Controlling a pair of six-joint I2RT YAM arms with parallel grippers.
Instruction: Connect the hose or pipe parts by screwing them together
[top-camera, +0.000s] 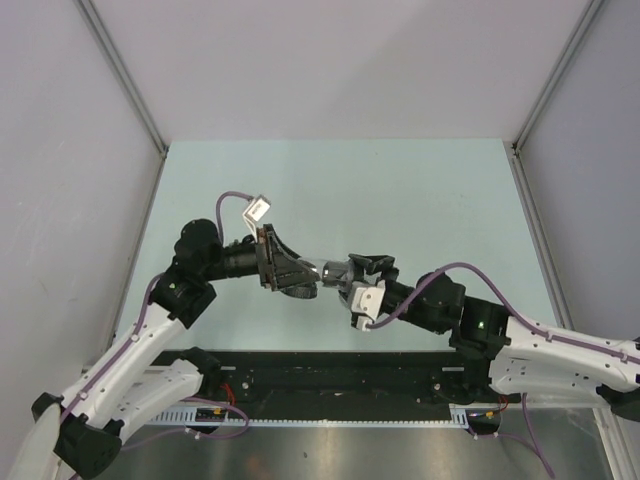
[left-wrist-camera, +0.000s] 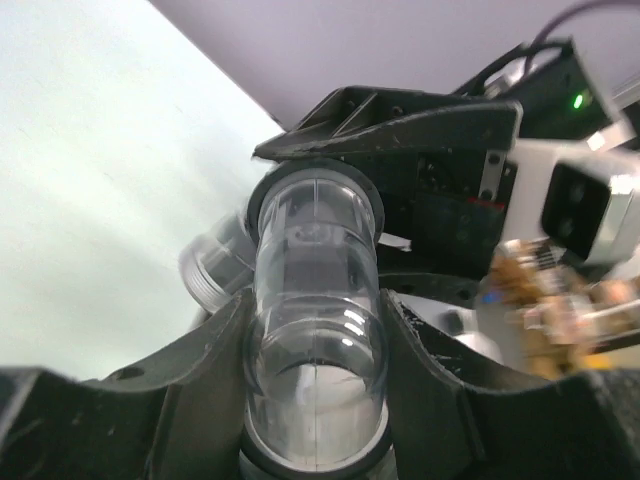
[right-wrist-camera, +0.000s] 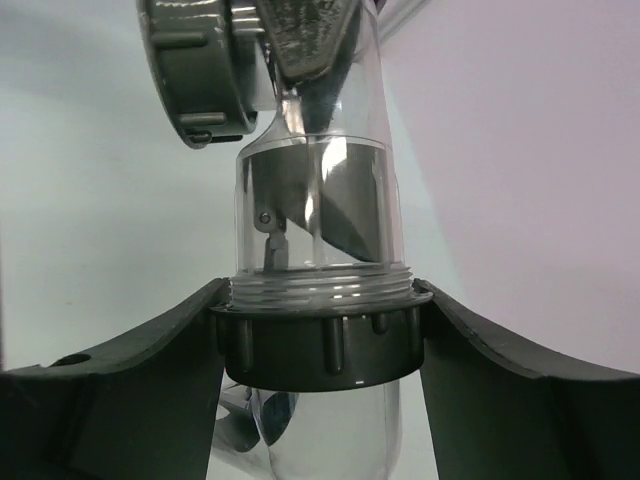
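The left arm (top-camera: 120, 360) and the right arm (top-camera: 560, 345) have white shells with black joints and black jaws. A purple cable (top-camera: 452, 265) runs along each arm. A small green light (top-camera: 481, 324) glows on the right arm.

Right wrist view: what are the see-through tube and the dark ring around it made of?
The clear tube looks like glossy transparent plastic: grey parts show straight through its wall, and it has moulded threads just above the ring. The dark ring looks like matte dark plastic with moulded ribs round its side; hard rubber cannot be ruled out.
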